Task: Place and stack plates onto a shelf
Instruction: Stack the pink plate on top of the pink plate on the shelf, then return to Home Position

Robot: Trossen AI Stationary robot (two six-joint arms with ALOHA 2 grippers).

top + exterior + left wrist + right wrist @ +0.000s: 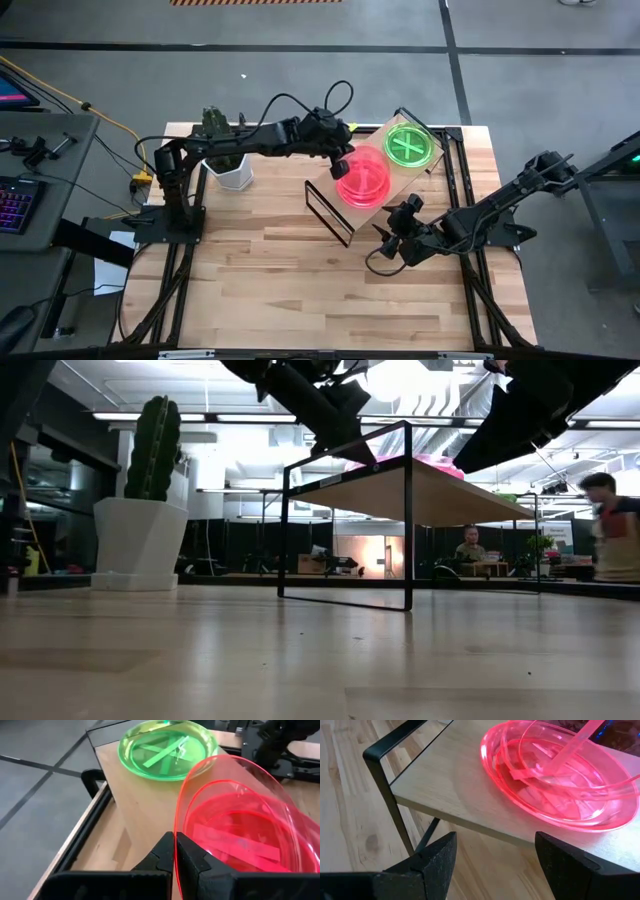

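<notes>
- The shelf (385, 172), a light plywood board on a thin black wire frame, stands on the wooden table (290, 270) toward its far right part
- A green plate stack (410, 145) lies flat on the far end of the shelf board, with crossed bar marks showing inside
- A pink-red plate stack (362, 180) sits on the near end of the board, apart from the green one
- The left gripper (175, 851) reaches across from the left side and is over the pink-red stack; its jaws are pressed together on the rim of the top pink plate (235, 820)
- That held plate is tilted, its gripped edge raised while its far side rests down in the plates below, as the right wrist view also shows
- The right gripper (492, 865) hovers well above the table just beside the shelf's near edge, facing the pink-red stack; its fingers stand wide apart and hold nothing
- A white pot with a cactus (228, 165) stands on the table at the far left, near the left arm's base, well apart from the shelf
</notes>
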